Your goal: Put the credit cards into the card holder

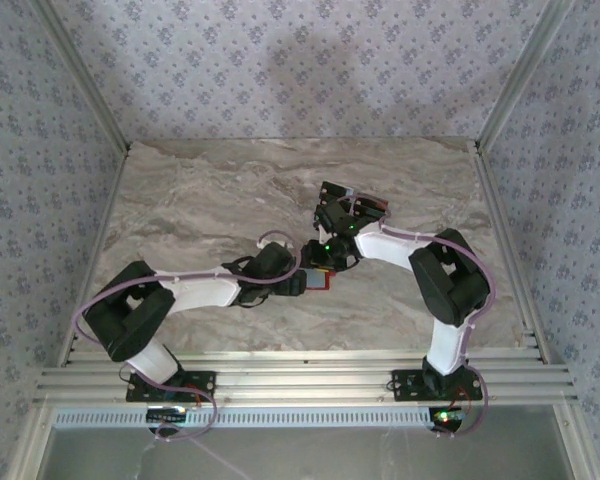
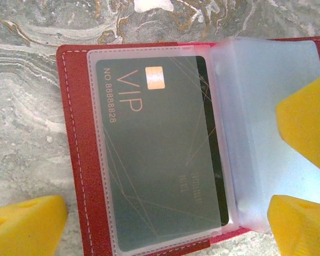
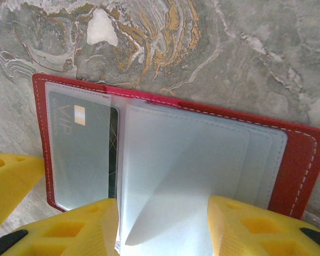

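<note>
Keeping the wallet flat looks like the whole game here. The marble bench (image 2: 21, 80) seems slick, so the open red card holder (image 2: 74, 133), lying right under both sets of fingers, wants pinning by its cover while a leaf is worked. I'd judge the thing to mind is lifting one clear sleeve (image 3: 170, 176) alone, not the stack. The black VIP credit card (image 2: 154, 160) should be left seated in its pocket, on the side nearer the left arm's outer fingertip.

The left fingers (image 2: 26, 224) stand spread wide and hold nothing, one tip down beside the holder's outer edge, the other over the sleeves. The right fingers (image 3: 256, 224) are about half apart, with the clear sleeves lying flat beneath them; whether either pad touches one I cannot tell.
</note>
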Motion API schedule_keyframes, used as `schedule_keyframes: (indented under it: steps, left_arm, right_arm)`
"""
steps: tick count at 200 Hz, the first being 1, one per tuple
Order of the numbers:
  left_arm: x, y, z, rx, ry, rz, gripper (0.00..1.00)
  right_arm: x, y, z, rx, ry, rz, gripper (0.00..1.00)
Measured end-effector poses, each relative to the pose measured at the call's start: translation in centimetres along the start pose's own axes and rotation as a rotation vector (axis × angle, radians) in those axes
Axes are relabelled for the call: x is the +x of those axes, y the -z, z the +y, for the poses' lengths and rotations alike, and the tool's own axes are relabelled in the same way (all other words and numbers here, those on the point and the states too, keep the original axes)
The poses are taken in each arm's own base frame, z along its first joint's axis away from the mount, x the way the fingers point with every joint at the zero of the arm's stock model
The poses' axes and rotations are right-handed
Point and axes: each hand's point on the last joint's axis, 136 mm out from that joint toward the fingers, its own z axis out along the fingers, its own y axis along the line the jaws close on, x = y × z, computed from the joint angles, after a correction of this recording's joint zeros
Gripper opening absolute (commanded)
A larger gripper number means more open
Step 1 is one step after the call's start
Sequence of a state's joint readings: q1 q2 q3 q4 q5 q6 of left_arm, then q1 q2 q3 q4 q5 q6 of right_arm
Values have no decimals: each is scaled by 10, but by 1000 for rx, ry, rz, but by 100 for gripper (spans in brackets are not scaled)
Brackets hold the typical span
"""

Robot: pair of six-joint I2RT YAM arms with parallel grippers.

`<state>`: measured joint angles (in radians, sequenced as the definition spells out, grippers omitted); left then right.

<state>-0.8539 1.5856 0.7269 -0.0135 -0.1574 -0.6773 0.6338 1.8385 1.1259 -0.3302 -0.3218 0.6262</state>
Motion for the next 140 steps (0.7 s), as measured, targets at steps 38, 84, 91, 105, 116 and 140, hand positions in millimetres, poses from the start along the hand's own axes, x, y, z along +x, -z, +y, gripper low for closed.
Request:
schedule_keyframes:
  steps: [38, 84, 91, 105, 116, 140]
  left_arm:
    - [1, 3, -1, 27, -3, -15, 98]
    - [1, 4, -1, 32, -9, -16, 98]
    - [1, 4, -1, 32, -9, -16, 98]
    - [1, 4, -1, 32, -9, -17, 98]
    - [1, 4, -1, 31, -9, -16, 98]
    - [1, 3, -1, 31, -9, -17, 98]
  right_arm:
    - [-2, -7, 8, -10, 6, 10, 49]
    - [-5, -9, 17, -21, 14, 5, 49]
    - [-6, -9, 19, -25, 18, 2, 49]
    - [-8, -8, 21, -29, 21, -2, 49]
    - [-8, -8, 22, -31, 22, -2, 49]
    - [-7, -8, 23, -33, 23, 1, 49]
